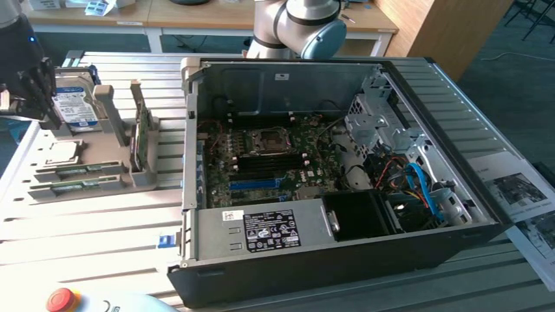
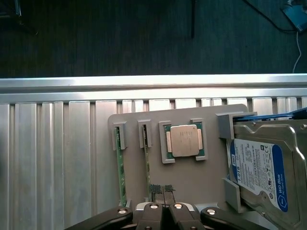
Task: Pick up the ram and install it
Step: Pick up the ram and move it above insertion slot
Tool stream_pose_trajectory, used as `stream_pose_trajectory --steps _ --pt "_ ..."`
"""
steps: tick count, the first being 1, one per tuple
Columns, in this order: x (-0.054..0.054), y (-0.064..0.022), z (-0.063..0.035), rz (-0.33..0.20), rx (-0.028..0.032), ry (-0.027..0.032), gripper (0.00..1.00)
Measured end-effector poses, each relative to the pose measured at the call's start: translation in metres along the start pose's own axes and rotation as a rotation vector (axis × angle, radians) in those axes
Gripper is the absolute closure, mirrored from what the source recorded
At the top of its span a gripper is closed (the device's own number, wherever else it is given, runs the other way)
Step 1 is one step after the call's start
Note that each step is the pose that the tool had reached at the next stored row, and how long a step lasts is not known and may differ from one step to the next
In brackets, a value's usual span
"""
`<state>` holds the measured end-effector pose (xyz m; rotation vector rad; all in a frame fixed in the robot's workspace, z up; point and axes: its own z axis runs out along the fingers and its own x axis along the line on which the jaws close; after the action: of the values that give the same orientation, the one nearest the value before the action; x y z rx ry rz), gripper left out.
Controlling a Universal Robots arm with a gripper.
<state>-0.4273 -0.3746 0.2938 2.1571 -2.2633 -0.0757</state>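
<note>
Wrist view: black gripper (image 2: 162, 190), fingertips together and empty, hangs just beside long thin green ram stick (image 2: 147, 163), held on edge in grey plastic tray (image 2: 201, 178) slot, presumably keeping its top edge graspable.

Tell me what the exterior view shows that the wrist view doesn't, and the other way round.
Exterior view adds: the open computer case with its motherboard, the robot arm, a red button. Wrist view adds: the shut gripper near the ram sticks, and dark floor in the background. Both share: the grey holder, the two ram sticks, the processor chip, the blue-labelled hard drive, the slatted table.
</note>
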Motion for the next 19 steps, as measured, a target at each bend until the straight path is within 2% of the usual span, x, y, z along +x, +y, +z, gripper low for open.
stream_pose_trajectory --steps 19 --pt "0.0 -0.0005 0.0193 0.0 0.0001 0.0 0.9"
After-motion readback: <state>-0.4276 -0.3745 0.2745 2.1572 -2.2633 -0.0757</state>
